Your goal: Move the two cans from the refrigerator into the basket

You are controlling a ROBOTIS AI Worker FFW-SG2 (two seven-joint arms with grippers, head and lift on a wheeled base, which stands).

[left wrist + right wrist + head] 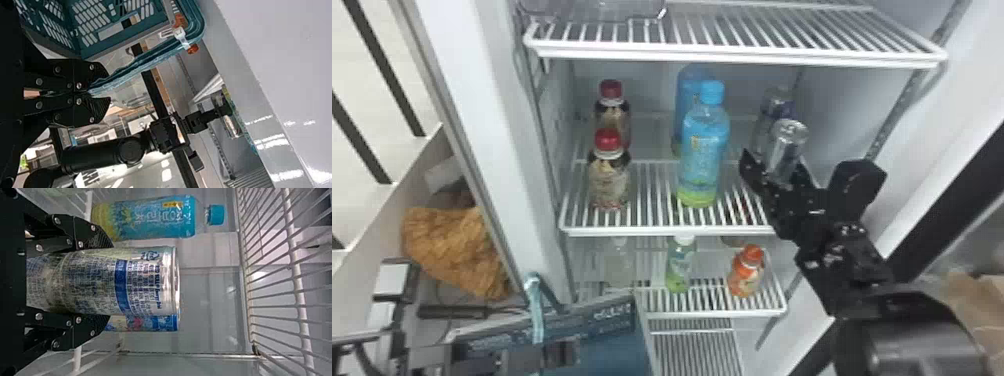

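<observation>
The silver front can with a blue band (fine print covers its side) is upright between the right gripper's fingers inside the refrigerator. Just behind it stands the other of the 2, the blue-and-silver rear can, also upright. Outside, low in the head view, sits the teal basket, with slotted walls.

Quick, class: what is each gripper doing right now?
Left gripper: closed on the basket's rim.
Right gripper: closed around the front can.
</observation>
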